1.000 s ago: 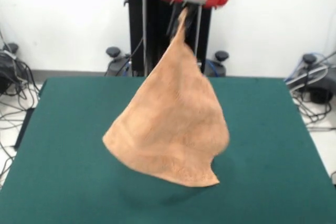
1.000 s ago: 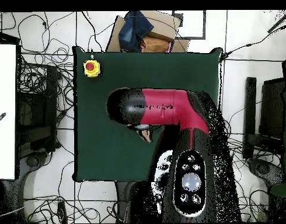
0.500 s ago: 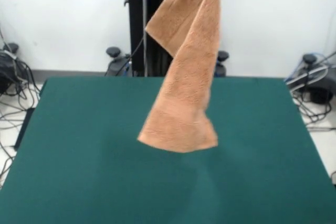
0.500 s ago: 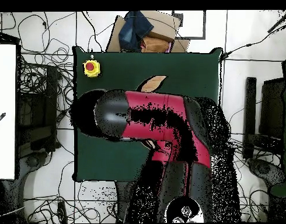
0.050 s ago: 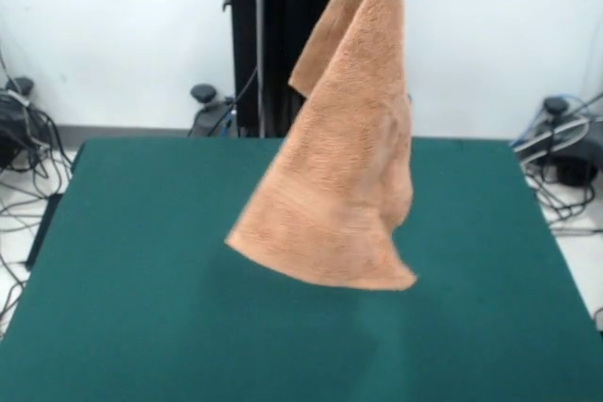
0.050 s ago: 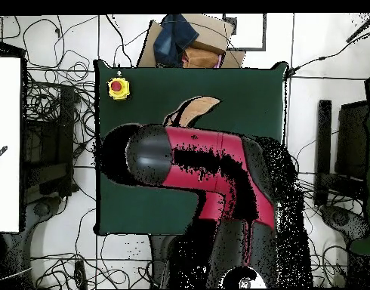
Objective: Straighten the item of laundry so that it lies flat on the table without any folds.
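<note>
The light orange-tan terry-cloth towel [image 5: 344, 167] hangs in the air above the dark green felt-topped bench [image 5: 132, 270], suspended from a point beyond the top edge of the front view. It drapes in loose vertical folds, its lower edge clear of the bench surface. From overhead only a sliver of the towel [image 6: 194, 110] shows past the red and black arm [image 6: 195, 162]. The hand's grip is closed on the towel. A yellow box with a red button [image 6: 118, 87] sits at a bench corner.
</note>
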### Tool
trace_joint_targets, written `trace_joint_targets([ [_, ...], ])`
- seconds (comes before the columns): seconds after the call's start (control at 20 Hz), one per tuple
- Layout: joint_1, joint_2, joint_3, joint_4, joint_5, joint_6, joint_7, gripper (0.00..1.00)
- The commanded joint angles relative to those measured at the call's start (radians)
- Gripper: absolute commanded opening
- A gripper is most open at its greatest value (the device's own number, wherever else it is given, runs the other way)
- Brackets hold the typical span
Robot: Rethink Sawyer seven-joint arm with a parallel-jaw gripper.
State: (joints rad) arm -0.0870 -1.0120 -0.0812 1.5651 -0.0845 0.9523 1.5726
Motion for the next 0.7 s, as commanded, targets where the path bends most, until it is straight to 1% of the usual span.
trace_joint_targets([
  [0.05,-0.003,0.037,-0.028,0.191,0.028,-0.069,0.241,0.0],
  [0.25,0.003,0.042,-0.028,0.213,0.035,-0.102,0.259,0.0],
  [0.7,0.063,0.066,-0.052,0.229,0.03,-0.171,0.353,0.0],
])
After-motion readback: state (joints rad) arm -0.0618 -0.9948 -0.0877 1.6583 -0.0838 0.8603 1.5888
